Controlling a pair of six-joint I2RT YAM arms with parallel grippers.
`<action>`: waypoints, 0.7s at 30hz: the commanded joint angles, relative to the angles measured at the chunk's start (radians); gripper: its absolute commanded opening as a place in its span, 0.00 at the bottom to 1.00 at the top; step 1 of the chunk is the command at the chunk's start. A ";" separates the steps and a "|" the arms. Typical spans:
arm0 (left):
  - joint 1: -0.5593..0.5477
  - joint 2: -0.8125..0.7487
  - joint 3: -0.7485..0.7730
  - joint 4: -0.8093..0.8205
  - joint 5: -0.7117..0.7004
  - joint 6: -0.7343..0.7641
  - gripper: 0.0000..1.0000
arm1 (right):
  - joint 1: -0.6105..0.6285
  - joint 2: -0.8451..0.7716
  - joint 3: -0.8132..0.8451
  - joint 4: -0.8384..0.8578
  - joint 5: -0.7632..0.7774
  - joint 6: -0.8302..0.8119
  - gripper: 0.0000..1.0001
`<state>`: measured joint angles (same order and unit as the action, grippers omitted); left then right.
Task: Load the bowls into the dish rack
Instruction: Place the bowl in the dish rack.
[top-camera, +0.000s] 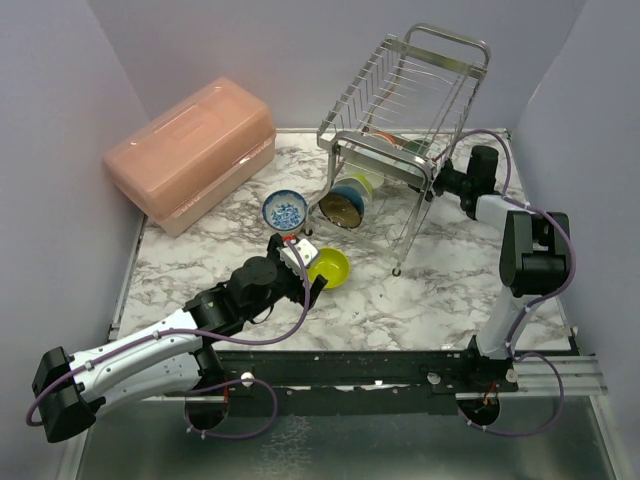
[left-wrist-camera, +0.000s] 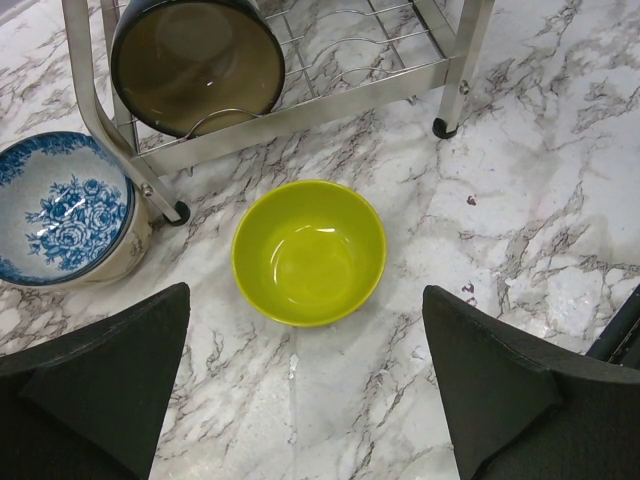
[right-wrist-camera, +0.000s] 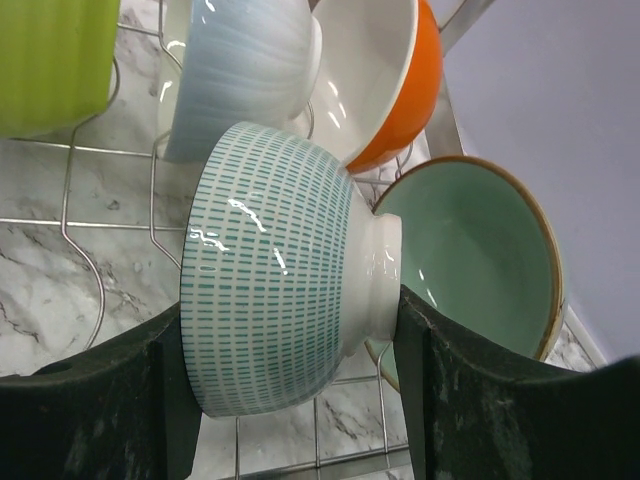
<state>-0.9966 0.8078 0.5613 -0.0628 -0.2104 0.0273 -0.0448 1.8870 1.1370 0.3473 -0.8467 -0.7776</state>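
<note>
A lime bowl (top-camera: 329, 267) sits upright on the marble table, just in front of my left gripper (top-camera: 306, 272). In the left wrist view my left gripper (left-wrist-camera: 305, 400) is open and empty, with the lime bowl (left-wrist-camera: 308, 252) just beyond the fingertips. A blue-and-white floral bowl (left-wrist-camera: 62, 208) stands by a leg of the dish rack (left-wrist-camera: 95, 100). My right gripper (right-wrist-camera: 290, 312) reaches into the dish rack's (top-camera: 440, 42) lower tier. It is shut on a white bowl with teal dashes (right-wrist-camera: 270, 270), held on its side, rim and foot against the fingers.
In the rack stand a mint green bowl (right-wrist-camera: 470, 250), an orange-and-white bowl (right-wrist-camera: 385, 80), a pale blue bowl (right-wrist-camera: 240, 70), a ribbed lime bowl (right-wrist-camera: 50, 60) and a dark bowl (left-wrist-camera: 198, 62). A pink lidded box (top-camera: 190, 150) sits at the back left.
</note>
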 joint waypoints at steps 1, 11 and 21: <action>0.001 -0.007 0.008 -0.019 -0.010 0.011 0.99 | 0.003 0.014 0.012 -0.026 0.074 -0.050 0.00; 0.000 -0.006 0.007 -0.019 -0.015 0.011 0.99 | 0.013 0.053 0.083 -0.167 0.053 -0.101 0.00; 0.001 -0.006 0.006 -0.019 -0.020 0.013 0.99 | 0.038 0.045 0.110 -0.269 0.110 -0.126 0.26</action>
<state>-0.9966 0.8078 0.5613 -0.0631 -0.2104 0.0277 -0.0307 1.9190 1.2331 0.1448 -0.7925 -0.8757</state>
